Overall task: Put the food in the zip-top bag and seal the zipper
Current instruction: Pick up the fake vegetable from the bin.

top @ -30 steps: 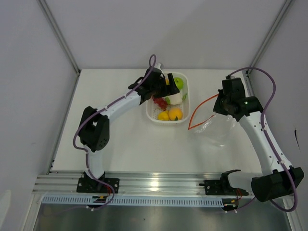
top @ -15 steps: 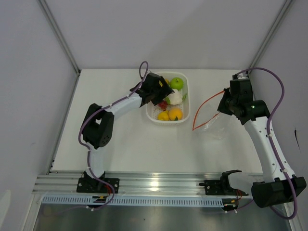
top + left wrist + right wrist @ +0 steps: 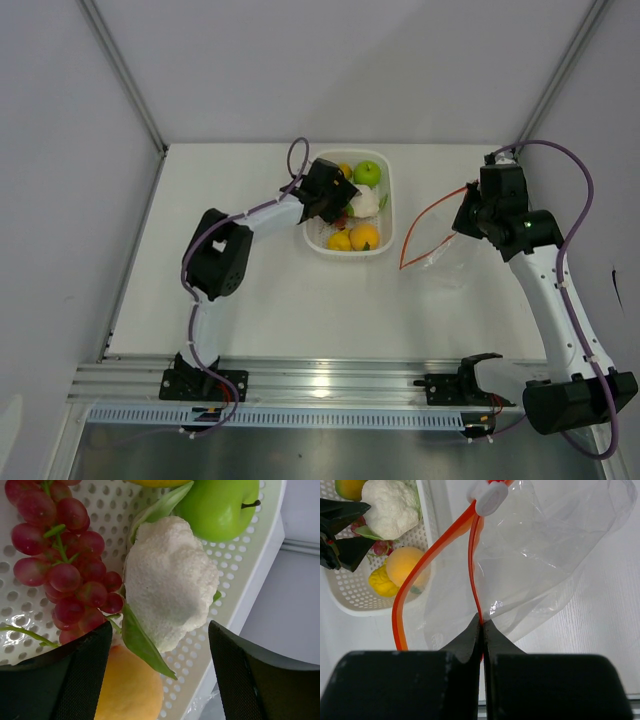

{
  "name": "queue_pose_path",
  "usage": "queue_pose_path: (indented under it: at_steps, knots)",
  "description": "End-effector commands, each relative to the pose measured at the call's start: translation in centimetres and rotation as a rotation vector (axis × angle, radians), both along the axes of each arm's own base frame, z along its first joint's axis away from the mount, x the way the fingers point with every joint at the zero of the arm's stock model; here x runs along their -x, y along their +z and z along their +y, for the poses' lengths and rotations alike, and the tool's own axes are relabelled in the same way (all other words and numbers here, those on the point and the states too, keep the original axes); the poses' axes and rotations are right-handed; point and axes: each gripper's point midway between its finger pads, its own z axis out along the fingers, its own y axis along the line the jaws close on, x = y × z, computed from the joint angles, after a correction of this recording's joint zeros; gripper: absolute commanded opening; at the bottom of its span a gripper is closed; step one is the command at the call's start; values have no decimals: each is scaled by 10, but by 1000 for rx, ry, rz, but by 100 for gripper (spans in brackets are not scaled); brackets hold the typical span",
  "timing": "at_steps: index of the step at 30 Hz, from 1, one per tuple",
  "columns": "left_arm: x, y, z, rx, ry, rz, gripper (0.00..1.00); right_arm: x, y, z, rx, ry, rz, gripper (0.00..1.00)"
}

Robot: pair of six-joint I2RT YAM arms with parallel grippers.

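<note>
Left pincer (image 3: 160,630) gapes astride the cauliflower (image 3: 170,580) in the basket (image 3: 250,565). It looks light and rough, so I'd squeeze its broad middle, not the floppy leaf. Right pincer (image 3: 481,625) pinches the zipper (image 3: 472,565) of the flimsy bag (image 3: 545,555) nearby.

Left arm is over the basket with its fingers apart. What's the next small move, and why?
Probably lower the left gripper and close on the cauliflower: it lies untouched in the white basket, centred between the open fingers. The right gripper pinches the zipper, and the zip-top bag has its mouth parted.
</note>
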Motion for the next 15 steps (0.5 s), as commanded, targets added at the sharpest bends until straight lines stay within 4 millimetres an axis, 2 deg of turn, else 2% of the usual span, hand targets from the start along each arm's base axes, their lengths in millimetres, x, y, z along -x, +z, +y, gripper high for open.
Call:
queue_pose_path:
  at_steps: [1,4,15]
  knots:
    - [-20,20,-8,69,44,-50,79,-2,11,-2,3,5,-51,0]
    - [-29,29,-13,81,47,-78,78,-3,9,-1,0,7,-49,0]
    - [-34,6,-22,98,59,-32,72,-3,8,-2,-2,5,-50,0]
